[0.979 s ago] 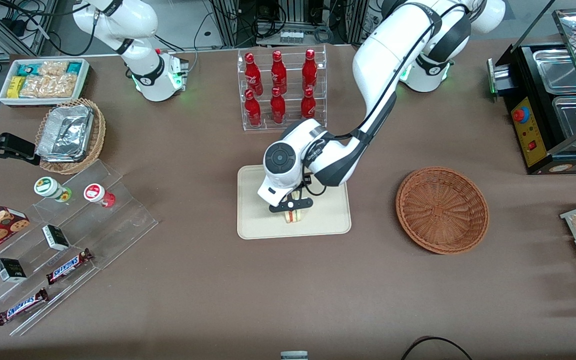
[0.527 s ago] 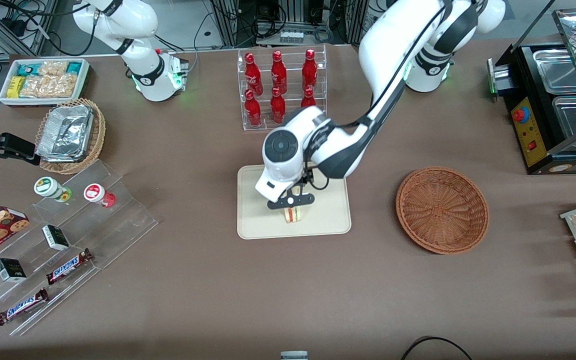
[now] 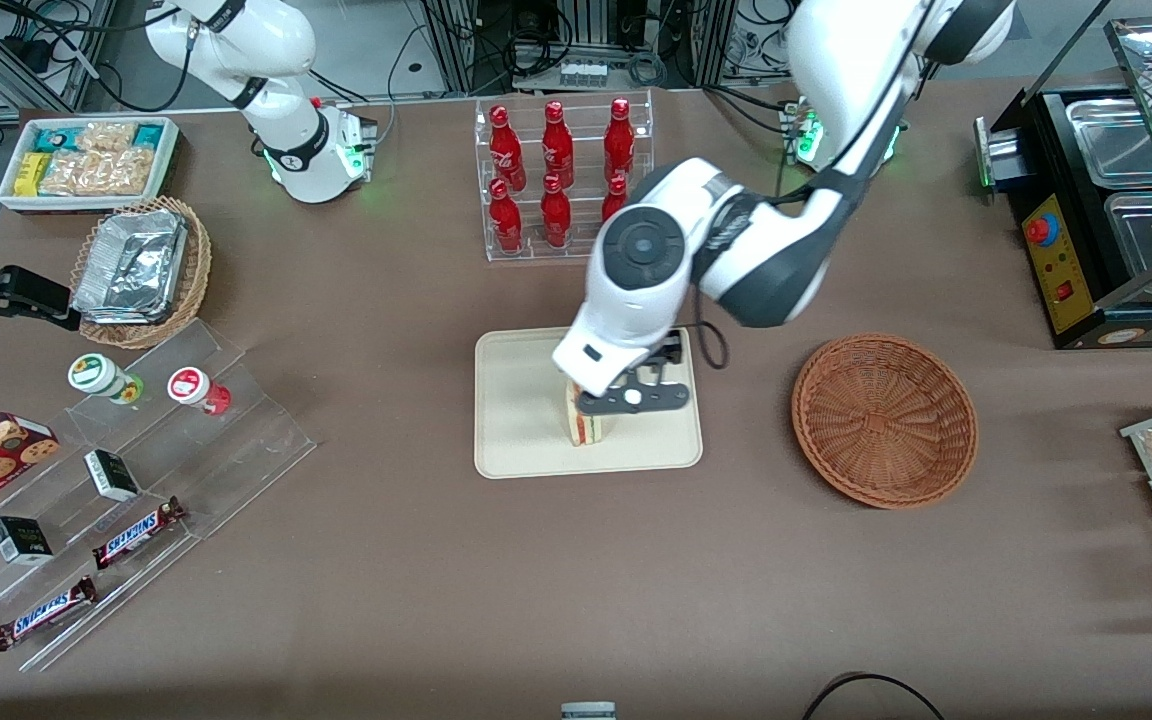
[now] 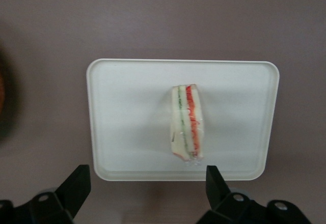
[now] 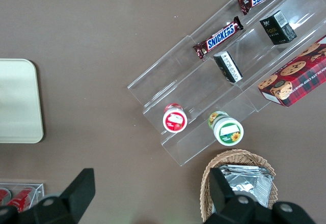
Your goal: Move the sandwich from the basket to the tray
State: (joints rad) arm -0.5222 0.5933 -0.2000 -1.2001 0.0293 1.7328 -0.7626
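Hovering above the tray (image 4: pixel 107 112), gripper (image 4: pixel 145 193) fingers (image 4: pixel 76 183) spread wide and holding nothing; sandwich (image 4: pixel 187 123) lying on tray, basket (image 3: pixel 884 420) sitting empty.

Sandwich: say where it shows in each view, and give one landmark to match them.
Front view: the sandwich stands on the tray, partly under the open end effector above it.
Left wrist view: the sandwich lies on the tray, apart from the end effector.
Right wrist view: not in it.
Shared landmark: the tray.
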